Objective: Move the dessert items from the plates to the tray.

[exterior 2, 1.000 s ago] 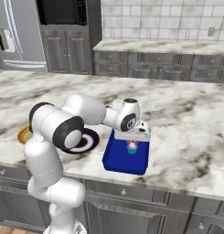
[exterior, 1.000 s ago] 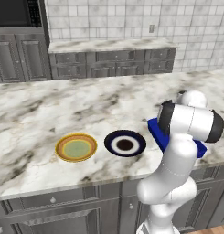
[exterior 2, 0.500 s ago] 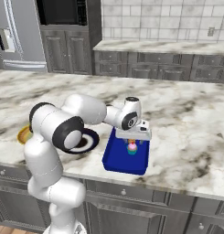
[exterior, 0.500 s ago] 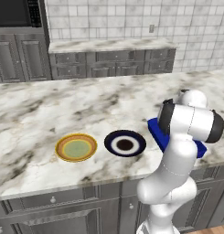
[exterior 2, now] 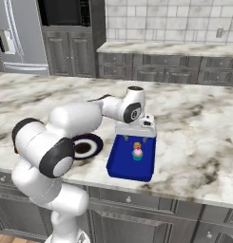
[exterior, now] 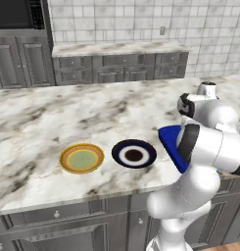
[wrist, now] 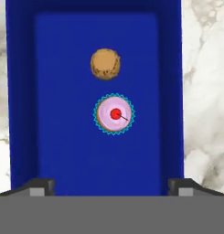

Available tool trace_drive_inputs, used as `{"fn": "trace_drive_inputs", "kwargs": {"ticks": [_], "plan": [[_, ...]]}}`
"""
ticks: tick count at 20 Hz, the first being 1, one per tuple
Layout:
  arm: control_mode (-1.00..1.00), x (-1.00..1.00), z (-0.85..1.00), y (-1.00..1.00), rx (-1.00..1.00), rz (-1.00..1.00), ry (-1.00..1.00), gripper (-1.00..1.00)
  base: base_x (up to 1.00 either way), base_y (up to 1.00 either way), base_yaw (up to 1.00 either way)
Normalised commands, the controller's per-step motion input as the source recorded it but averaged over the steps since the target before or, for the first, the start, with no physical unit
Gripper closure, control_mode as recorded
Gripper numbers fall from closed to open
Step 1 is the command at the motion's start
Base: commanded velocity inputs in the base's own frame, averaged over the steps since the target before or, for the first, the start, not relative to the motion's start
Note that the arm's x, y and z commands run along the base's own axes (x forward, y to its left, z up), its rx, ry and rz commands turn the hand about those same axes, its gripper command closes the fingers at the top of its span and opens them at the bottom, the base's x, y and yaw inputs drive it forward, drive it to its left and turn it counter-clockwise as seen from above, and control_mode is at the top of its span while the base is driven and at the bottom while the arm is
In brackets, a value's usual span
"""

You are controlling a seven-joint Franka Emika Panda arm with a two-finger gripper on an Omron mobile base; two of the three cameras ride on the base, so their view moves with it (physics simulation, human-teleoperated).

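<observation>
The bright blue tray [exterior 2: 129, 166] [wrist: 58, 137] lies on the marble counter and holds both dessert items. The pink-frosted cupcake [wrist: 114, 114] [exterior 2: 137, 154] stands upright mid-tray in its teal wrapper. Just beyond it sits the tan cookie [wrist: 105, 64] [exterior 2: 136, 145]. My gripper [exterior 2: 136, 139] [wrist: 111, 186] hovers straight above the pink cupcake, open, its fingertips [wrist: 40, 185] wide apart and touching nothing. Left of the tray [exterior: 169, 142] the two plates lie bare: the navy one [exterior: 134, 155] [exterior 2: 87, 146] and the yellow-orange one [exterior: 82, 158].
The marble counter [exterior: 92, 112] stretches far behind and to the left of the plates. Its front edge runs close to the tray and plates. A second counter with grey cabinets [exterior: 121, 66] stands against the tiled back wall.
My jaws have opened off the pink cupcake, which now stands free on the tray. The hand has lifted slightly above it.
</observation>
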Motion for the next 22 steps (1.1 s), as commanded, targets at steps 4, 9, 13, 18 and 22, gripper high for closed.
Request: {"fn": "trace_drive_inputs", "kwargs": {"ticks": [4,9,13,18,22], "plan": [[-1.0,-0.53,0.41,0.86,0.0,0.0,0.0,-1.0,0.0,0.0,0.0],[-1.0,-0.71,0.49,0.72,0.0,0.0,0.0,-1.0,0.0,0.0,0.0],[-1.0,-0.91,0.41,0.58,0.0,0.0,0.0,-1.0,0.0,0.0,0.0],[-1.0,-0.86,0.46,0.7,0.0,0.0,-0.02,-1.0,0.0,0.0,0.0],[-1.0,-0.63,0.56,0.74,0.0,0.0,-0.08,-1.0,0.0,0.0,0.0]]}}
